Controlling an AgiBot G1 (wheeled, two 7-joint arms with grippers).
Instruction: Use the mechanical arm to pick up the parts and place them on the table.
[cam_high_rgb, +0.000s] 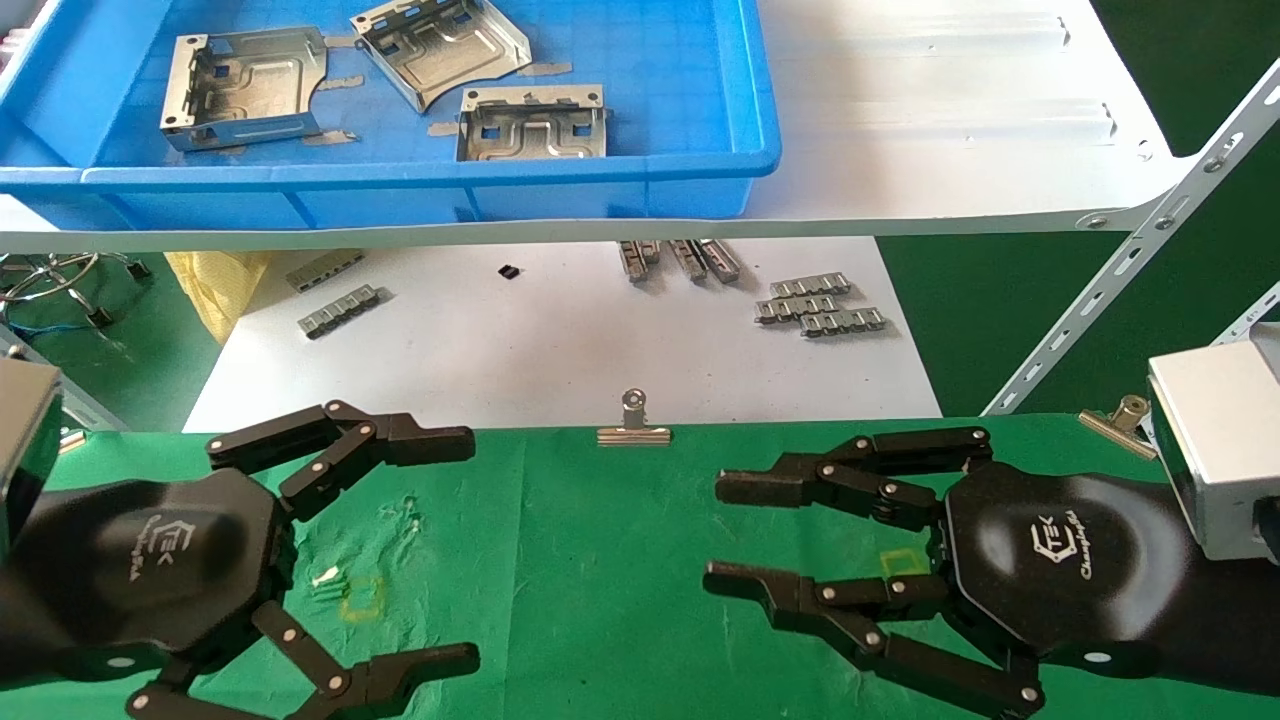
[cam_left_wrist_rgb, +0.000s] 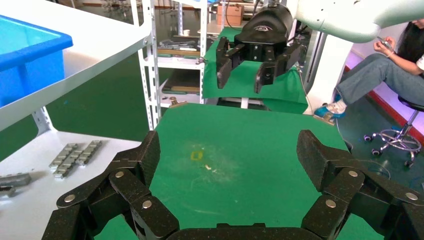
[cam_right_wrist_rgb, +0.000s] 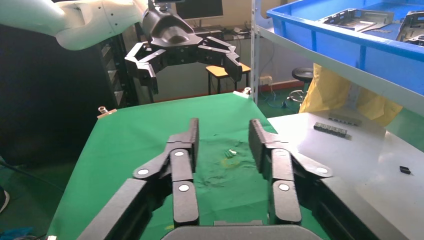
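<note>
Three silvery stamped parts (cam_high_rgb: 245, 88) (cam_high_rgb: 440, 45) (cam_high_rgb: 533, 125) lie in a blue bin (cam_high_rgb: 400, 175) on the white shelf at the back. Some also show in the right wrist view (cam_right_wrist_rgb: 357, 17). My left gripper (cam_high_rgb: 470, 548) is open and empty, high over the left of the green-cloth table (cam_high_rgb: 600, 560). My right gripper (cam_high_rgb: 715, 532) is half-closed and empty over the right of the table, facing the left one. The left wrist view shows its own open fingers (cam_left_wrist_rgb: 150, 155) over bare cloth. The right wrist view shows its own half-closed fingers over bare cloth.
The white shelf board (cam_high_rgb: 950, 120) overhangs a white sheet (cam_high_rgb: 560, 340) carrying several small grey ridged strips (cam_high_rgb: 820, 305). A binder clip (cam_high_rgb: 633, 425) sits on the table's far edge. A slanted metal shelf brace (cam_high_rgb: 1130, 250) stands at the right. A yellow outline (cam_high_rgb: 362, 597) marks the cloth.
</note>
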